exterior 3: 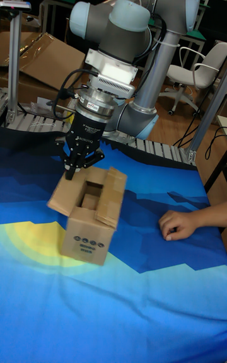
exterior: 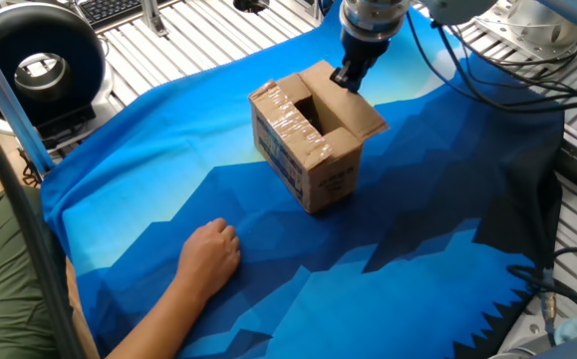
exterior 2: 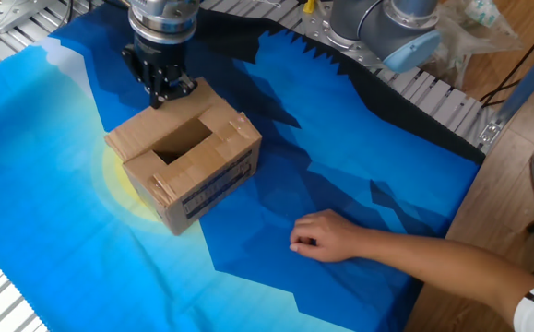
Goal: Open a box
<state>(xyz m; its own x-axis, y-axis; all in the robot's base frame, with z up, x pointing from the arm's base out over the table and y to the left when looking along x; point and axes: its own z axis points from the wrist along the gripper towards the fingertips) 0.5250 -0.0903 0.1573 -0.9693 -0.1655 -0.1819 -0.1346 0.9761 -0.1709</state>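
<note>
The claw [exterior: 346,78] points straight down from the arm's wrist, its two dark fingers drawn close together at the far edge of the box [exterior: 308,140], where one top flap [exterior: 318,75] stands raised; the fingertips seem to pinch that flap's edge, though none of the views shows the contact clearly enough to be sure. In the other fixed view the claw [exterior 2: 163,92] sits right at the back rim of the box [exterior 2: 185,161], and in the tall fixed view the claw [exterior 3: 71,171] hangs over the left flap of the box [exterior 3: 88,218]. The box rests near the middle of a blue patterned cloth [exterior: 418,229] spread over the table, its top partly open with a dark rectangular gap between the flaps. Shiny clear tape [exterior: 286,112] runs over the near flap, and a blue printed label [exterior 2: 213,180] shows on one side wall. A person's hand [exterior: 208,254] rests loosely curled on the cloth, well apart from the box, on its near side. A round black device [exterior: 34,55] sits at the table's corner.
</note>
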